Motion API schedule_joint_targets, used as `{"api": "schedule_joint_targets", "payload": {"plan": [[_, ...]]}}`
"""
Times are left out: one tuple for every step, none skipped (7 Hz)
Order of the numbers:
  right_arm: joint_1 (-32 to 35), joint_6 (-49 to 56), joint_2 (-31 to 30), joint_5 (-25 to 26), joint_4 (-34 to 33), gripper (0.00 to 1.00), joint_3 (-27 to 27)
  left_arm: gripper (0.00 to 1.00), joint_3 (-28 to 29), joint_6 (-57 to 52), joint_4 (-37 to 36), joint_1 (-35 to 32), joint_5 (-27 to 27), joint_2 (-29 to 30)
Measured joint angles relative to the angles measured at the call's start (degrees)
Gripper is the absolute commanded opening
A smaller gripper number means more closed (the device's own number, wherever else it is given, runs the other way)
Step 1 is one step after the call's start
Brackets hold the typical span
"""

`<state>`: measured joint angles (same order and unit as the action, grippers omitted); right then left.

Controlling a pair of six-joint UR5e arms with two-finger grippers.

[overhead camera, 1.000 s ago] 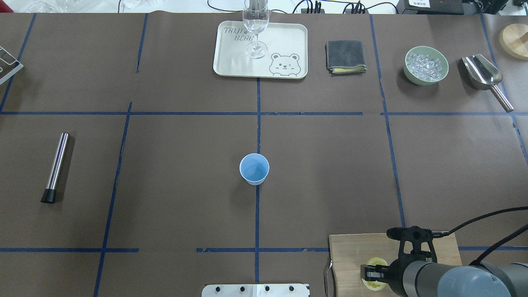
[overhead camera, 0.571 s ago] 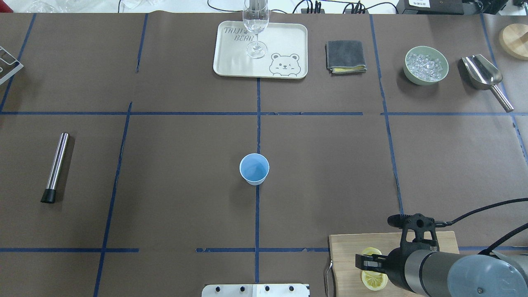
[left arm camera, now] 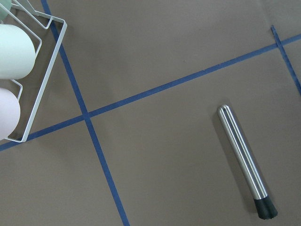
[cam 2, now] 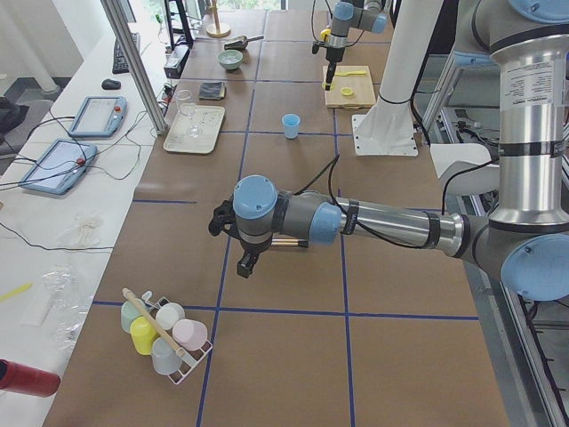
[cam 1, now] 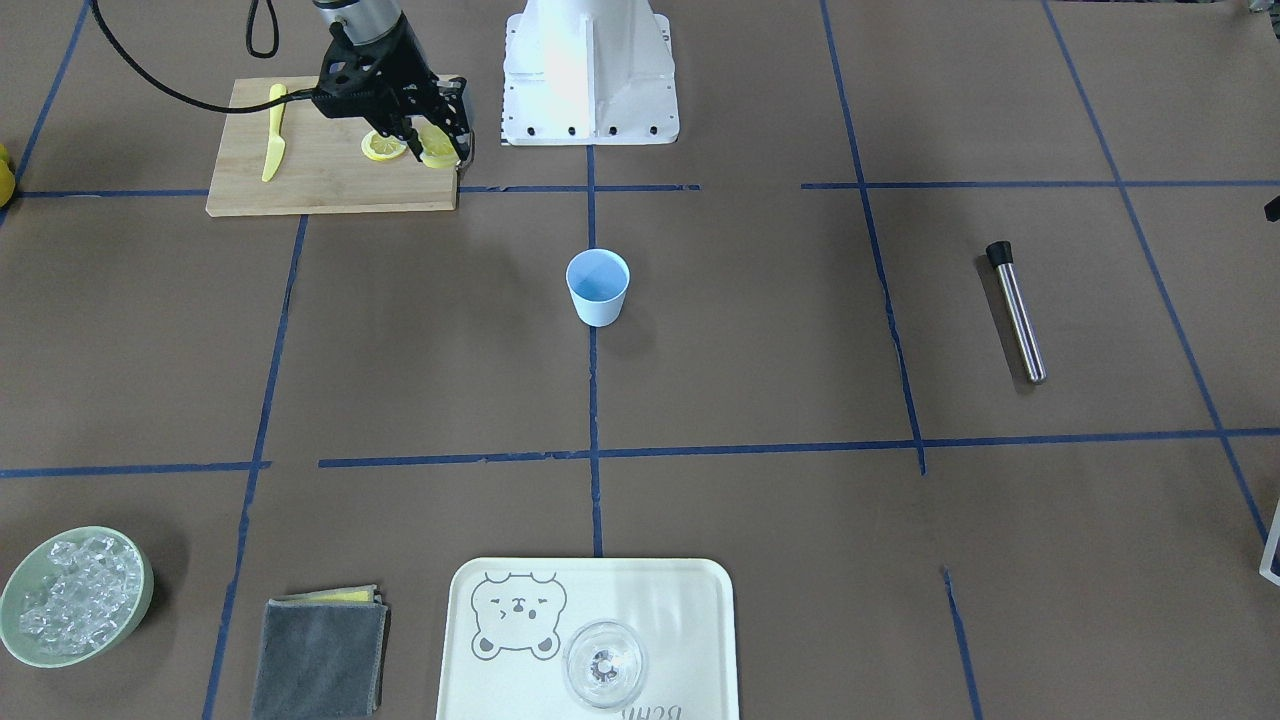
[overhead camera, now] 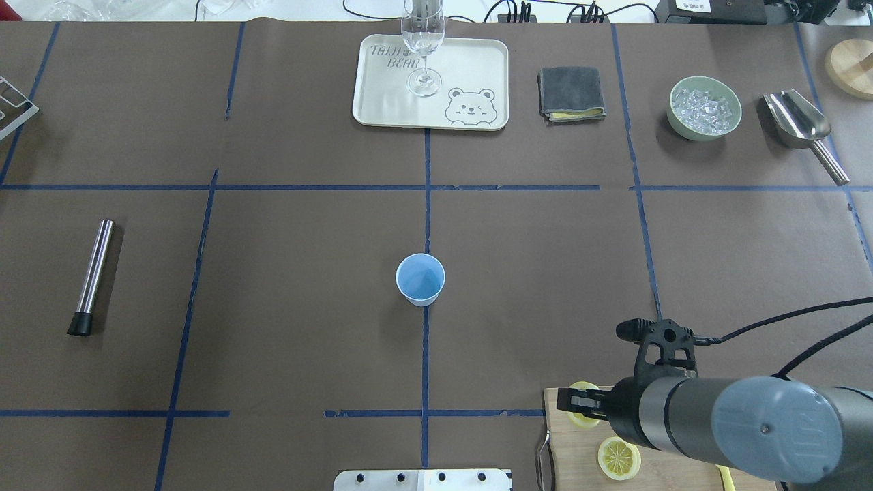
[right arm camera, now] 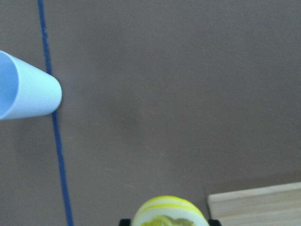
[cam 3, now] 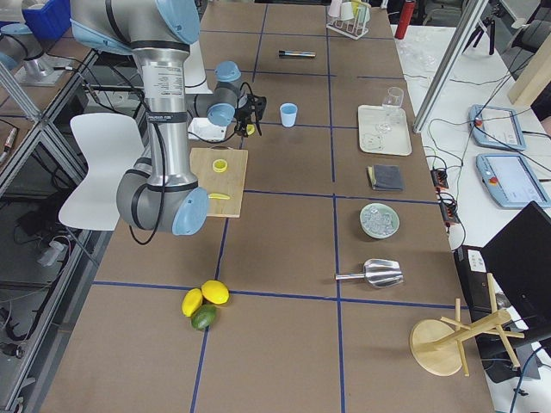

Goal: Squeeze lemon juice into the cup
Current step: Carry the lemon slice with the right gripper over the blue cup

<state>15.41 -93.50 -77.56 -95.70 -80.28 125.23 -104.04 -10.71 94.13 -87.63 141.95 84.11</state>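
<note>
One lemon (right arm camera: 169, 213) piece sits pinched in the right gripper (overhead camera: 576, 406) over the board (overhead camera: 569, 464) edge; cup (overhead camera: 421, 278) stands well apart, mid-worktop. Risk: weak pinch, piece slips en route, or juice misses the small mouth. Flat slice (overhead camera: 618, 458) & knife (cam 1: 273, 140) lie off-route. Left gripper (cam 2: 246, 264): can't tell.

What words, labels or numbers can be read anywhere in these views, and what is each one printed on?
"TAIJI BEAR": printed on the cream tray, next to a drawn bear face; the glass standing on the tray overlaps the end of the top word.
White label on the black box beyond the table's far edge: too small to read.
No other text shows clearly enough to read.
</note>
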Motion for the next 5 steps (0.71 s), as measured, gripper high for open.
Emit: {"api": "schedule_joint_targets", "payload": {"plan": [[2.5, 0.0, 6.7, -1.6, -3.2, 0.61, -3.2, 1.00, 0.1, 0.0, 0.0, 0.0, 0.0, 0.0], [4.8, 0.0, 12.4, -2.8, -4.5, 0.61, -6.9, 1.00, 0.2, 0.0, 0.0, 0.0, 0.0, 0.0], [6.6, -0.1, 17.0, -3.7, -5.0, 0.60, -10.4, 1.00, 0.2, 0.0, 0.0, 0.0, 0.0, 0.0], [7.8, -0.1, 20.5, -4.1, -5.1, 0.60, -13.6, 1.00, 0.2, 0.0, 0.0, 0.0, 0.0, 0.0], [8.8, -0.2, 24.2, -4.4, -5.1, 0.61, -17.3, 1.00, 0.2, 0.0, 0.0, 0.0, 0.0, 0.0]]}}
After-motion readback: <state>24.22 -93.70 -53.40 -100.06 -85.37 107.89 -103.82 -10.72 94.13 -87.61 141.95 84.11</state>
